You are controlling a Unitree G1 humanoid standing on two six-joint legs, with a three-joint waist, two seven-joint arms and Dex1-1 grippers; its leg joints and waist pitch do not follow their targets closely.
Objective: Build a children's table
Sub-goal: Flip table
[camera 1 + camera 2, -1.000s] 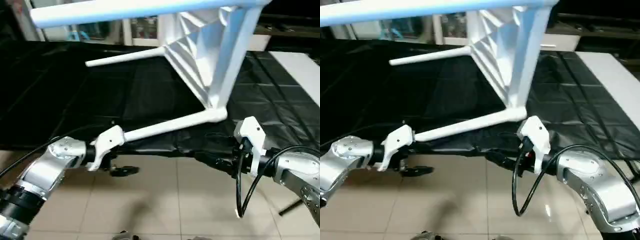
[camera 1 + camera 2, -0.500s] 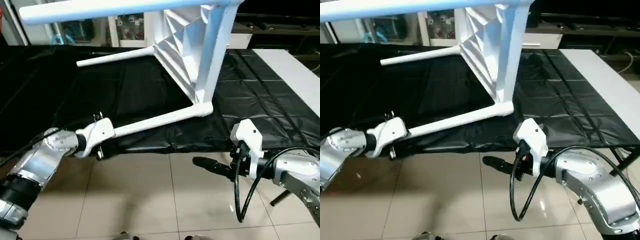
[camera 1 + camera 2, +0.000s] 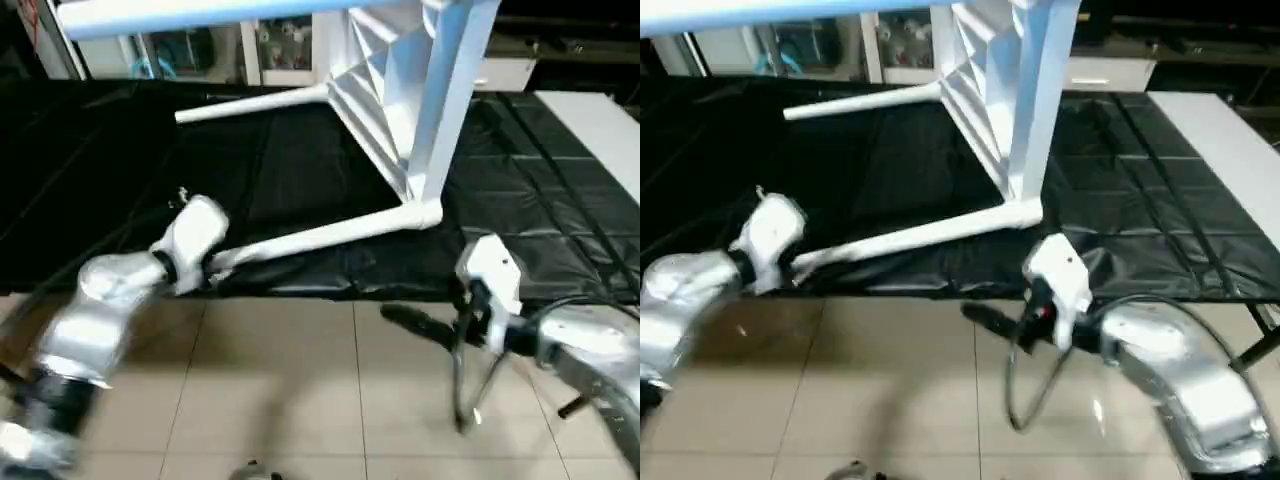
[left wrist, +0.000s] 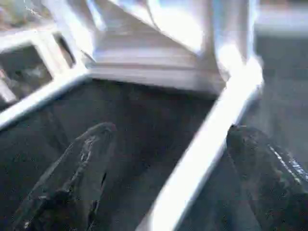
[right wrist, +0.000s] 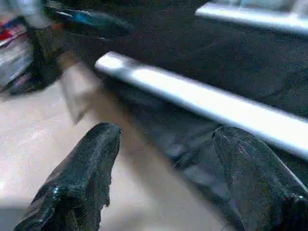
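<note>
The black-covered work table [image 3: 120, 180] is stretching across most of what I am seeing, with its near edge hanging over the tiled floor [image 3: 280, 390]. The children's table [image 3: 400, 110] is lying tipped on its side on that black cover, ribbed underside facing me and its top edge cut off above. One leg [image 3: 250, 103] is pointing away over the cover toward my left, another leg [image 3: 320, 235] is lying low along the near edge, and a third leg [image 3: 220, 12] is crossing the top of my view, partly cropped. I am not making out a fourth.

My left gripper [image 4: 163, 159] is sitting at the free end of the low leg, fingers [image 4: 72, 178] spread wide on either side of the tube; the tube is running between them, nearer one finger, and I cannot tell whether either is touching it. From the head views the fingers themselves are hidden behind my white wrist housing.

My right gripper [image 5: 163, 159] is hovering over the floor just off the table edge, fingers released and holding nothing, with the low leg crossing beyond the tips. Motion blur is smearing both forearms.
</note>
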